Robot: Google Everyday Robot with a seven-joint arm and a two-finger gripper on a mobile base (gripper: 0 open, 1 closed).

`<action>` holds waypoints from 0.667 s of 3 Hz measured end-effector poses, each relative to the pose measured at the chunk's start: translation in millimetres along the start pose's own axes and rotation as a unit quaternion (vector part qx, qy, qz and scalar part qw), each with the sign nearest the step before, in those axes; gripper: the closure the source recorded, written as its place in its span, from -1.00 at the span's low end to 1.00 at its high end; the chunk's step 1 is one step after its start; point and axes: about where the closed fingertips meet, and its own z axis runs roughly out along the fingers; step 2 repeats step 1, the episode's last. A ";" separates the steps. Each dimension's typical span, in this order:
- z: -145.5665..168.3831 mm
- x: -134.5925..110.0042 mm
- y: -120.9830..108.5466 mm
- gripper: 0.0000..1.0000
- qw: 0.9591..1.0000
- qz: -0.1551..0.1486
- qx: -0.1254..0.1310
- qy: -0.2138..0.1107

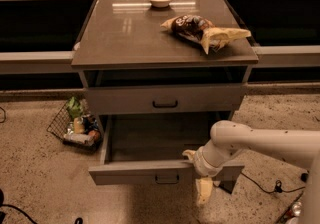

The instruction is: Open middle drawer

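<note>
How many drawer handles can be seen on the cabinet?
2. One handle on the closed upper drawer; another on the open middle drawer, left of the gripper at its front. More may be hidden below.

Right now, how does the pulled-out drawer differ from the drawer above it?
The middle drawer is pulled out, its inside showing; the upper drawer is shut. The middle drawer's front is shallow; the upper drawer's front is taller. The gripper is at the middle drawer's front, right of its handle; nothing touches the upper drawer. Both are grey-brown with a small dark bar handle at the centre.
</note>
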 end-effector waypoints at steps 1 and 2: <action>-29.7 -2.9 4.5 -1.00 1.000 -0.009 0.026 0.005; -29.7 -2.9 4.5 -1.00 1.000 -0.009 0.026 0.005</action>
